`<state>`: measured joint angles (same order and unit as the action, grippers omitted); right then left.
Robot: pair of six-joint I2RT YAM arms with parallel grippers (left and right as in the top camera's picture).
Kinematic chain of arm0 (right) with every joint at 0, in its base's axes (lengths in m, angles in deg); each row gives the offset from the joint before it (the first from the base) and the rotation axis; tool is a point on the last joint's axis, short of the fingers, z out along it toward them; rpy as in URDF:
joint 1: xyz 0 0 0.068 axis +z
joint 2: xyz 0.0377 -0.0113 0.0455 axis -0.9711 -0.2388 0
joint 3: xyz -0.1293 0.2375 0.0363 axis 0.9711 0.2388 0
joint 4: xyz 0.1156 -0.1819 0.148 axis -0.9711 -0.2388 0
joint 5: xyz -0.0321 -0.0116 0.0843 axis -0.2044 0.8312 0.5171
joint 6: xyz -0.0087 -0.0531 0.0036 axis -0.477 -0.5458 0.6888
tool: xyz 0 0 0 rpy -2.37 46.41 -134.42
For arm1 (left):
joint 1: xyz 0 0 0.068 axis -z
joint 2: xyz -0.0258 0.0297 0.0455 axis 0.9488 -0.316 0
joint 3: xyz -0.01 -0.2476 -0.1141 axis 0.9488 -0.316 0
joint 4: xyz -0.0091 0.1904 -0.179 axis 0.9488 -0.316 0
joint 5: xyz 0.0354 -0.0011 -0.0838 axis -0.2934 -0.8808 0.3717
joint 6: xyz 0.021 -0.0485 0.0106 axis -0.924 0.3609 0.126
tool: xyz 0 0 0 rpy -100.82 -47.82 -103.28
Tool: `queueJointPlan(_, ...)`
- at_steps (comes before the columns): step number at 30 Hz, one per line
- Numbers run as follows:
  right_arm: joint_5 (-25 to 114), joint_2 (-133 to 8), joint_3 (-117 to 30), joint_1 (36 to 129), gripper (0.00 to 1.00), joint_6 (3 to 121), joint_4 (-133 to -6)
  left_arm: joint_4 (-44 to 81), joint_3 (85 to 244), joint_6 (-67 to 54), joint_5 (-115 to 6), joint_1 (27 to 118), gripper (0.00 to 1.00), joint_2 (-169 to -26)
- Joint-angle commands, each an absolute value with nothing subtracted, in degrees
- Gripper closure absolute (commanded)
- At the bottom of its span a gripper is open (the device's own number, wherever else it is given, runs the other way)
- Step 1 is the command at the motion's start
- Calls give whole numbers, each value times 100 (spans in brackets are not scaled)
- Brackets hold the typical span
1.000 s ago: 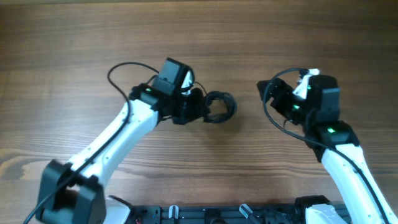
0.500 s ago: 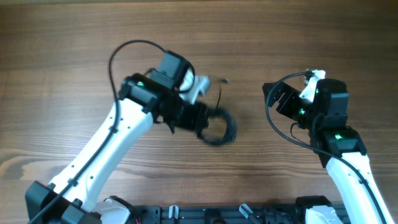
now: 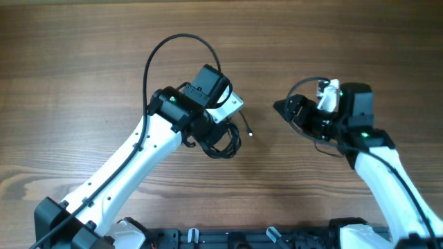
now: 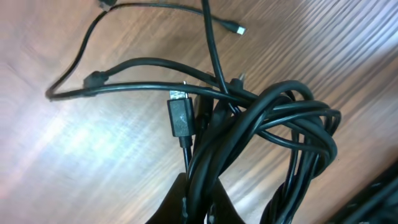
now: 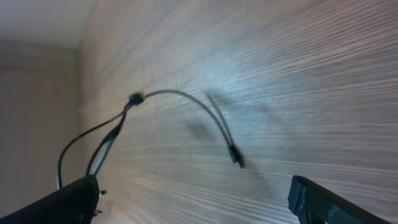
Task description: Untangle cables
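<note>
The cables (image 3: 225,145) are a bunch of thin black cords near the table's middle, under my left wrist. My left gripper (image 3: 210,136) is shut on the bunch. In the left wrist view its fingers (image 4: 200,202) pinch several looped strands of the cables (image 4: 273,118), and a flat plug (image 4: 180,117) hangs beside them. One loose cord end (image 3: 247,131) trails right of the bunch, with its small plug (image 4: 239,29) over the wood. My right gripper (image 3: 293,111) is open and empty, to the right of the bunch. The right wrist view shows its fingers (image 5: 193,202) apart, with that cord end (image 5: 236,155) blurred ahead.
The wooden table (image 3: 83,55) fills the view. The left arm's own thicker black wire (image 3: 181,40) arcs above its wrist. The right arm's wire (image 3: 304,83) loops by its gripper. A black rail (image 3: 228,238) runs along the front edge.
My left gripper has moved the bunch of cables toward the front and left, and turned. A loose cord end now trails to the right. My right gripper has shifted slightly left.
</note>
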<state>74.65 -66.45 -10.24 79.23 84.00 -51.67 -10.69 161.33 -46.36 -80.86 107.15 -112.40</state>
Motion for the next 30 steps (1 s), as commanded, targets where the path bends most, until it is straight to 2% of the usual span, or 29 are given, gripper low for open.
queueJointPlan(1, 8650, -7285, -1035, 7906, 0, 8875, -4500, -1014, 16161, -6275, -8365, 10737, 96, -11262)
queueJointPlan(6, 9517, -7980, -1035, 7930, 0, 9878, -2959, -960, 16161, -7438, -8444, 10737, 96, -11262)
queueJointPlan(14, 9528, -8190, -1035, 8269, 0, 10534, -1932, -529, 16161, -7440, -8444, 10737, 96, -11262)
queueJointPlan(22, 8678, -8190, -1035, 8596, 0, 10459, -1774, -426, 16161, -7569, -8558, 10785, 96, -11262)
queueJointPlan(28, 8678, -8190, -1035, 8599, 0, 10875, -2867, -383, 16161, -7576, -10173, 10785, 96, -11262)
queueJointPlan(30, 8678, -8190, -1035, 8599, 0, 10942, -2937, -376, 16161, -7749, -10236, 10787, 96, -11262)
